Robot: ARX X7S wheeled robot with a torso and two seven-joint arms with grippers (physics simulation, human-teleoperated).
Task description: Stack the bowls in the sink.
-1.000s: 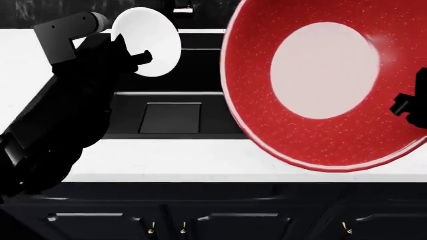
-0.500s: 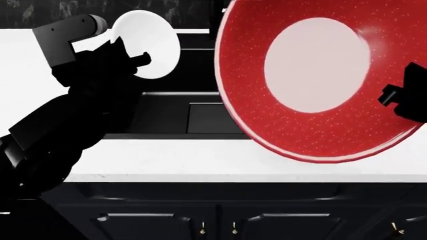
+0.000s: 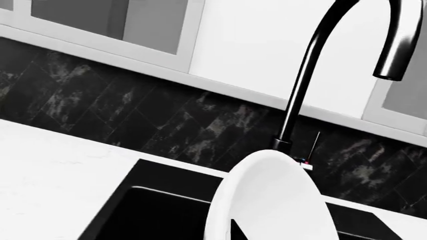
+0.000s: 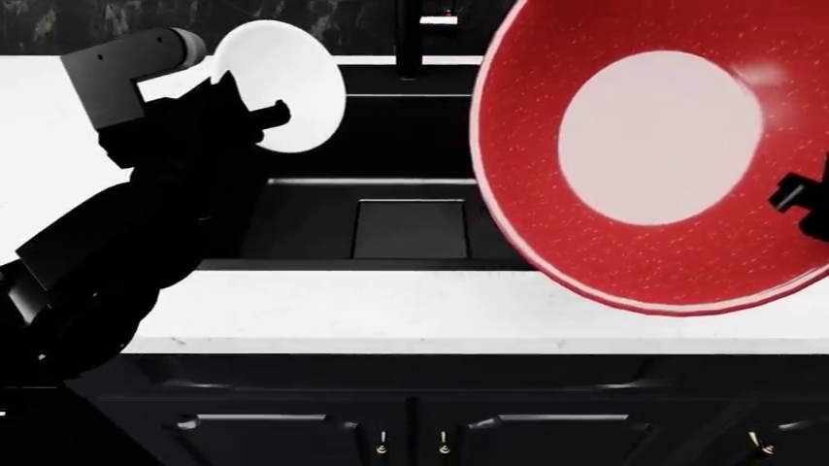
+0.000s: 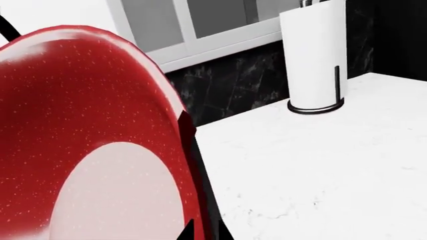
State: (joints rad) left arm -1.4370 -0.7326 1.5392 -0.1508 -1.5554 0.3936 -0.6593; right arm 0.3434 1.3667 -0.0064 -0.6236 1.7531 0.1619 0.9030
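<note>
My left gripper (image 4: 270, 118) is shut on the rim of the small white bowl (image 4: 287, 85) and holds it on edge above the left part of the black sink (image 4: 324, 223). That bowl fills the near part of the left wrist view (image 3: 273, 200). My right gripper (image 4: 806, 199) is shut on the rim of the large red speckled bowl (image 4: 647, 233), tilted on edge with its pale base facing the head camera, above the sink's right side. The right wrist view shows the red bowl (image 5: 73, 100) with a fingertip on each side of its rim.
The black faucet (image 3: 313, 75) rises behind the sink, with a dark tiled backsplash (image 3: 100, 105) behind it. A paper towel roll on a stand (image 5: 313, 55) is on the white counter (image 5: 320, 170) to the right. The drain (image 4: 411, 228) lies in the basin. Black cabinets (image 4: 414, 427) are below.
The red bowl has moved to the right in the head view. The sink and drain also sit further right in the picture. The left gripper and white bowl keep their place.
</note>
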